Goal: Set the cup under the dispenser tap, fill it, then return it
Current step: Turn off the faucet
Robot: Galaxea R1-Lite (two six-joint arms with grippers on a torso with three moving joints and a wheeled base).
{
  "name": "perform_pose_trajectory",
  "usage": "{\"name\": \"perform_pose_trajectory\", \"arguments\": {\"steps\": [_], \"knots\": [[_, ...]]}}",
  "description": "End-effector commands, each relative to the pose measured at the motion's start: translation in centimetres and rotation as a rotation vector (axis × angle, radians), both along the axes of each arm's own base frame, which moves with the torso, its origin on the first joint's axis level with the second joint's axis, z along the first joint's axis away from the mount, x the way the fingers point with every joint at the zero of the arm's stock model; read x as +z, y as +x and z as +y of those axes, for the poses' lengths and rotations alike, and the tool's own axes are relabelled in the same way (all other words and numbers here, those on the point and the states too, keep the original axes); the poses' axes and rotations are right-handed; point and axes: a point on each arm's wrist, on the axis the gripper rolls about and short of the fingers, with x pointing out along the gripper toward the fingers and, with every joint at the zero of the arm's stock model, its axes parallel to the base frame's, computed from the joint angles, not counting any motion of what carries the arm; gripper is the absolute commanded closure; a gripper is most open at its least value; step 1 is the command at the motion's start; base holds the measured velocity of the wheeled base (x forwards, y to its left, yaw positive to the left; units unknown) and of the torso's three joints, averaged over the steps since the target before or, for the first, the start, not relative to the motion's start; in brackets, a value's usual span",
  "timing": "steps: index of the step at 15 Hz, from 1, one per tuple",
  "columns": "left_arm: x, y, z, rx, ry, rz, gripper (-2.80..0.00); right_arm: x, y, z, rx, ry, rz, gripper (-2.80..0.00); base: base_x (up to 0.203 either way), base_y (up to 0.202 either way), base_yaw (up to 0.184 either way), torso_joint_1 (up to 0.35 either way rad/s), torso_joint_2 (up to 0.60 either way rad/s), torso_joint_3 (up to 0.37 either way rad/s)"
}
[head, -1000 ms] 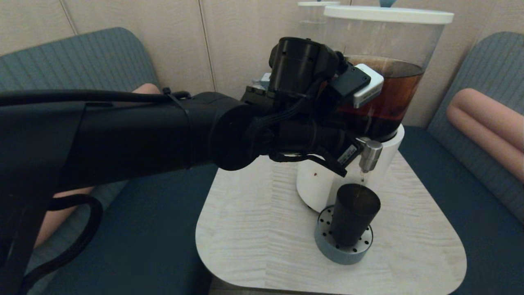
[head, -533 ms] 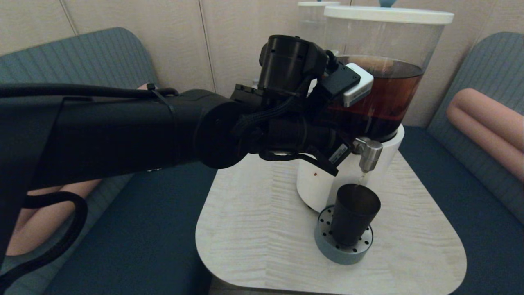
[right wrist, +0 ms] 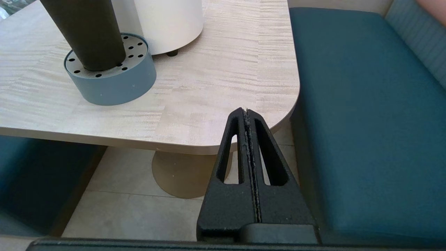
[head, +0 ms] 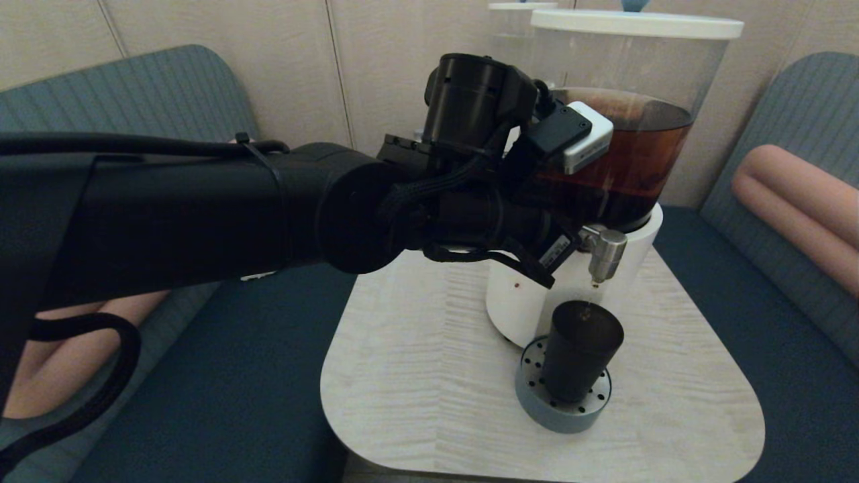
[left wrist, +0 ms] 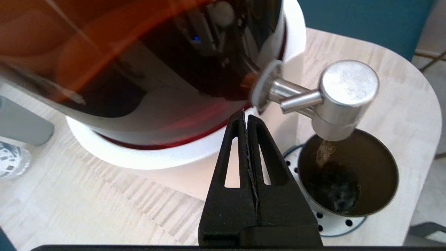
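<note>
The dark cup [head: 580, 349] stands upright on a blue-grey perforated drip stand [head: 564, 406], straight below the steel dispenser tap [head: 606, 253]. In the left wrist view the cup [left wrist: 348, 174] holds dark liquid and a thin trickle hangs from the tap [left wrist: 345, 94]. My left gripper [left wrist: 245, 116] is shut and holds nothing. Its tips sit just beside the tap's stem, against the tank's white base. The left arm [head: 470, 201] reaches across in front of the tank. My right gripper [right wrist: 246, 112] is shut and parked low off the table's near right corner.
The big dispenser [head: 624, 134] with brown liquid fills the back of the pale wooden table [head: 416, 376]. A second clear tank's lid [head: 520, 7] shows behind it. Teal sofa seats flank the table, with a pink cushion [head: 798, 201] on the right.
The left arm's wrist has barely moved and is still beside the tap. The stream into the cup has thinned to a drip. The cup has not moved.
</note>
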Motion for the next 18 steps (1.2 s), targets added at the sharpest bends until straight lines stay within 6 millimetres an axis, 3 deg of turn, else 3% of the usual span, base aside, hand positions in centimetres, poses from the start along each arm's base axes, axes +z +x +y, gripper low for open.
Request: {"name": "perform_pose_trajectory", "arguments": {"steps": [1,10,18], "knots": [[-0.1,0.1,-0.3,-0.006,0.000,-0.002,0.00,0.0,0.0,0.0,0.001,0.001,0.002,0.00,0.000,0.000,0.000,0.000,0.00,0.000],[-0.7,1.0,-1.5,-0.014,-0.009,-0.012,0.00,0.0,0.0,0.0,0.001,0.000,0.001,0.00,0.000,0.000,0.000,0.000,0.00,0.000],[-0.4,-0.1,-0.4,-0.010,0.017,0.013,0.00,0.0,0.0,0.0,0.001,0.001,0.001,0.00,0.000,0.000,0.000,0.000,0.00,0.000]]}}
